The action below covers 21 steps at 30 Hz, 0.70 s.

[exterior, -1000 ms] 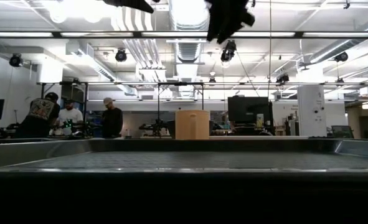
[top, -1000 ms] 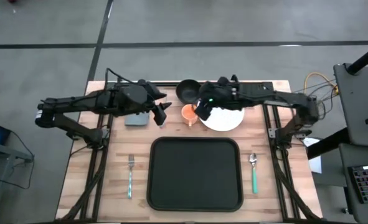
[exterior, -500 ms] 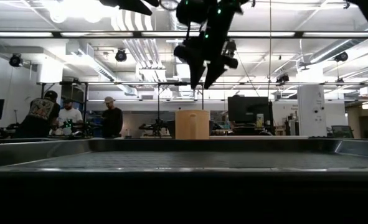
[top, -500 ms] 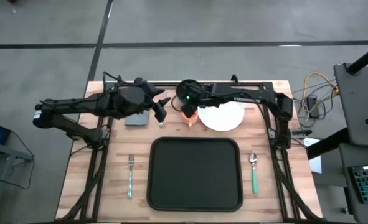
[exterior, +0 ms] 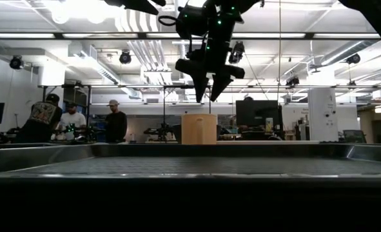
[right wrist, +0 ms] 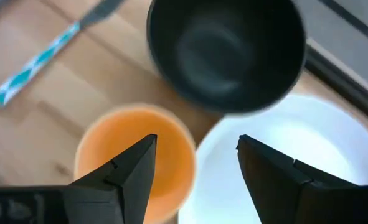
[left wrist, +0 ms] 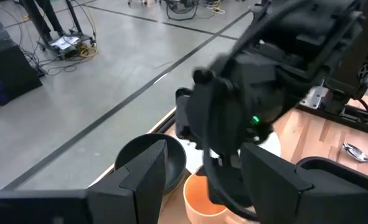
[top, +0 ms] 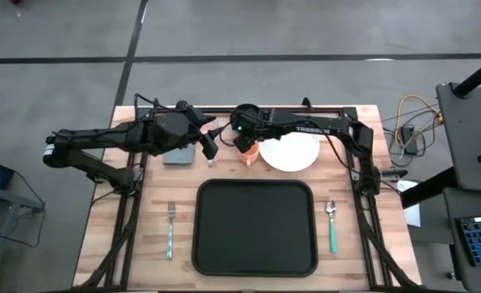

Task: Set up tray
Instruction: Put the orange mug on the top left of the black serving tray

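Observation:
The black tray (top: 255, 226) lies at the table's near middle. An orange cup (top: 249, 151) stands upright on the wood beyond it, between a grey napkin (top: 179, 155) and a white plate (top: 295, 151). A black bowl (right wrist: 224, 53) stands just beyond the cup. My right gripper (exterior: 207, 96) is open and points down just above the cup (right wrist: 134, 158); one finger is over the cup's mouth and the other over the plate's edge (right wrist: 296, 155). My left gripper (top: 208, 148) is open and empty, left of the cup and over the napkin's right edge.
A fork (top: 170, 229) lies left of the tray and a spoon (top: 331, 225) right of it, both with teal handles. Only the right gripper is over the cup. People stand in the room far beyond the table (exterior: 71, 121).
My right gripper has gone from over the plate's left edge toward the table's left and down. It now hangs just above the orange cup.

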Motion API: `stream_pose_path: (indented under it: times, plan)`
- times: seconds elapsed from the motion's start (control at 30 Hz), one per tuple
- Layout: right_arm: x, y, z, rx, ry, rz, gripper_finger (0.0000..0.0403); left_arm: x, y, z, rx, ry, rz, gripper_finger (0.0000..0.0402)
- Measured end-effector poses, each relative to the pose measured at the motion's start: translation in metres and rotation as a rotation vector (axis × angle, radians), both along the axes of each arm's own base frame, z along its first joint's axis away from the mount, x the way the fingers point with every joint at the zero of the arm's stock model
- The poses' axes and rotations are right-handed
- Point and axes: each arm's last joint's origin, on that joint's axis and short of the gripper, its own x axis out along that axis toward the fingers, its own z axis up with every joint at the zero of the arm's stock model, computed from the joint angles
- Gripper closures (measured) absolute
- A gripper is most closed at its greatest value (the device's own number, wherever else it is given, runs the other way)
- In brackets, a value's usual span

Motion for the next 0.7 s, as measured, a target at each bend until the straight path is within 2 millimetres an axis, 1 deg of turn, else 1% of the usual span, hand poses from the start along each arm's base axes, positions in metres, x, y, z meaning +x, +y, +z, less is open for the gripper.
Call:
stream_pose_path:
  times: [0.17, 0.43, 0.7]
  plan:
    - [-0.004, -0.002, -0.009, 0.017, 0.023, -0.036, 0.0188, 0.000, 0.000, 0.000, 0.000, 0.000, -0.001, 0.0218]
    - [-0.004, 0.000, -0.020, 0.023, 0.012, -0.061, 0.0188, 0.000, 0.000, 0.000, 0.000, 0.000, -0.001, 0.0218]
    - [-0.006, 0.001, -0.043, 0.053, 0.003, -0.057, 0.0188, 0.000, 0.000, 0.000, 0.000, 0.000, -0.001, 0.0218]
